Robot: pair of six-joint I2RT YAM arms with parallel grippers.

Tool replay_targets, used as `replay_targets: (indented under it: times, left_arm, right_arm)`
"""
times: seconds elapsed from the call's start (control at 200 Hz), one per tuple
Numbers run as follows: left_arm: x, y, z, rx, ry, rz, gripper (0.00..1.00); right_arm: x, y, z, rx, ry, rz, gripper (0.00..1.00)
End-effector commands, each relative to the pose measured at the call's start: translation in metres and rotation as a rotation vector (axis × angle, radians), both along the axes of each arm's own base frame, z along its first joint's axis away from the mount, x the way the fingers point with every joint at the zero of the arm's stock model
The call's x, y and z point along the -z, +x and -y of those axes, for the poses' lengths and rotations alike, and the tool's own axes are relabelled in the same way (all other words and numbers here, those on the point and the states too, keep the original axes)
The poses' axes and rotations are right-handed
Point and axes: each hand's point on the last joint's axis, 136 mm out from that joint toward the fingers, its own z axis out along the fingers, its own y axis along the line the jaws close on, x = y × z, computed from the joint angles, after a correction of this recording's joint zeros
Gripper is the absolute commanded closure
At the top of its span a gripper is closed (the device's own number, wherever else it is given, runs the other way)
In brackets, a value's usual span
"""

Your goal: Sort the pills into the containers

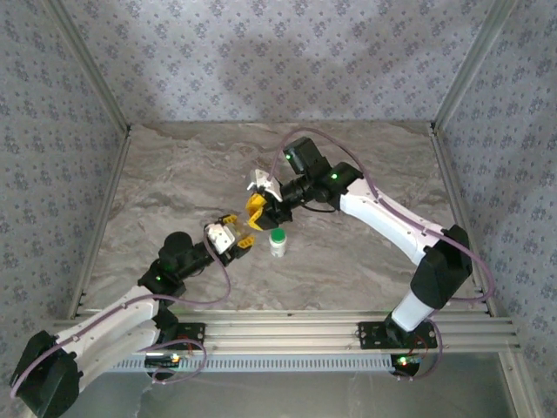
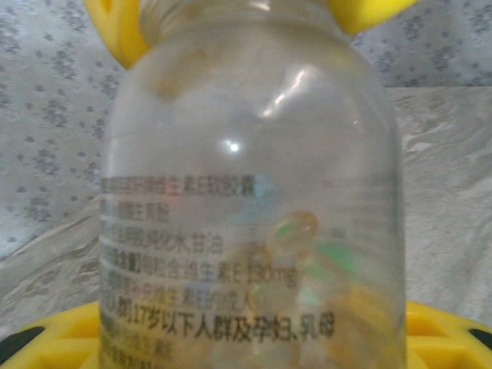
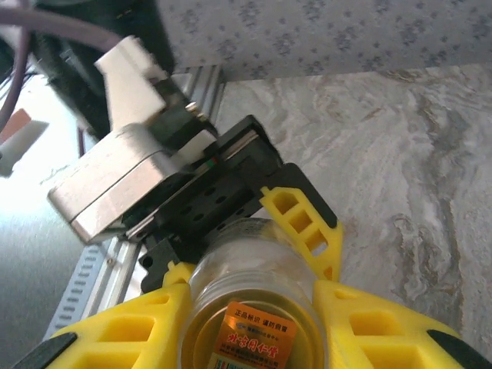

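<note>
The clear bottle (image 2: 254,215) hangs between my two grippers above the middle of the bench (image 1: 374,174), a little nearer the near edge than the far one. Dark print runs in lines across its wall. Pale, translucent pills (image 2: 301,250) lie heaped in its lower part, blurred by the plastic.

My left gripper (image 1: 237,239) is closed about halfway on the bottle's broad body. Its yellow fingers (image 2: 54,338) show at the bottom of the left wrist view, on either side of the bottle. My right gripper (image 1: 258,213) has narrowed onto the bottle's slimmer end. In the left wrist view, its fingers (image 2: 115,31) press in on both sides where the shoulders taper. In the right wrist view the bottle (image 3: 254,307) points end-on at the camera, an orange label showing through it.

A small white bottle with a green cap (image 1: 278,242) stands upright on the bench. It is below my right gripper and apart from both grippers. The bench top has a grey marble pattern.
</note>
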Motion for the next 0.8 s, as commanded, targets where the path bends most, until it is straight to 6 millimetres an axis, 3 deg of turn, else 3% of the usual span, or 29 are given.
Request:
replay_targets:
  times: [0.0, 0.145, 0.33, 0.465, 0.795]
  left_arm:
    - [-0.162, -0.013, -0.009, -0.011, -0.297, 0.453, 0.86]
    - [-0.161, -0.003, -0.002, -0.020, -0.251, 0.457, 0.86]
    - [-0.156, 0.001, 0.003, -0.014, -0.245, 0.442, 0.87]
    - [-0.143, 0.007, 0.007, -0.020, -0.216, 0.404, 0.87]
    - [-0.110, 0.014, 0.004, -0.058, -0.162, 0.351, 0.87]
  right_arm:
    - [0.050, 0.027, -0.003, 0.337, -0.184, -0.248, 0.84]
    - [0.054, 0.056, 0.010, 0.654, -0.238, -0.377, 0.82]
    - [0.035, 0.080, 0.013, 0.894, -0.075, -0.464, 0.82]
    - [0.018, 0.091, 0.009, 0.966, -0.019, -0.509, 0.80]
    - [0.007, 0.110, 0.005, 1.004, 0.014, -0.505, 0.70]
